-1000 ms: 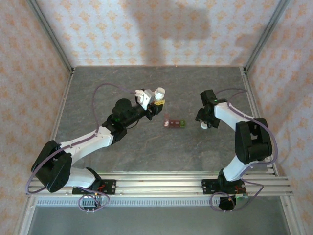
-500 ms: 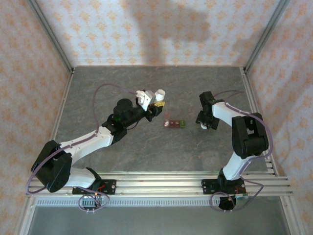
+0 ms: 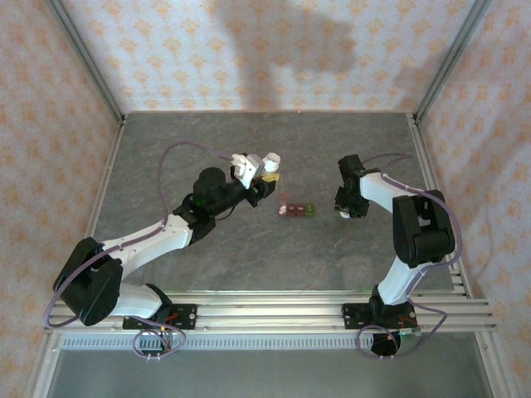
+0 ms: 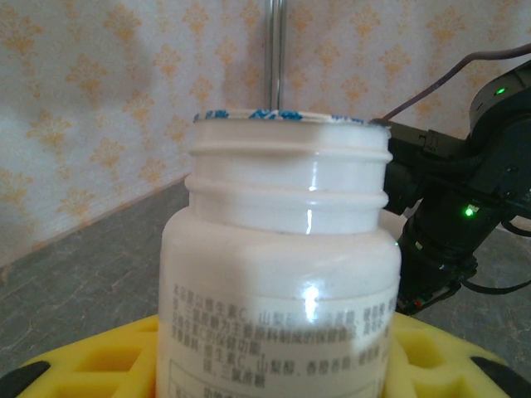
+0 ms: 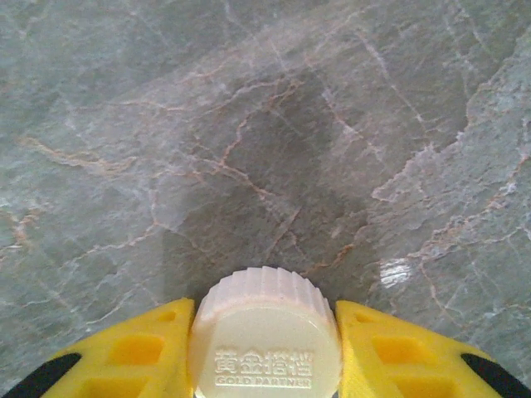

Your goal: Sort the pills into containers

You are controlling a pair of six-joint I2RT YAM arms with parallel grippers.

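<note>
The containers [image 3: 296, 210], a short strip of three red-brown cubes and one green cube, lie on the table between the arms. My left gripper [image 3: 265, 172] is shut on a white pill bottle [image 3: 270, 158], held up left of the strip. In the left wrist view the bottle [image 4: 282, 265] stands uncapped between the yellow fingers [image 4: 99, 356], and its inside is hidden. My right gripper [image 3: 347, 211] is shut on the bottle's white ribbed cap [image 5: 265, 340], low over the table, right of the strip. Its yellow fingers [image 5: 141, 356] press both sides of the cap.
The grey marble table [image 3: 249, 249] stretches open in front of the strip. Patterned walls and a metal frame [image 3: 431, 83] close in the back and sides. The right arm [image 4: 465, 207] shows behind the bottle in the left wrist view.
My right gripper has moved slightly down and closed on the cap. The left gripper and bottle have barely moved.
</note>
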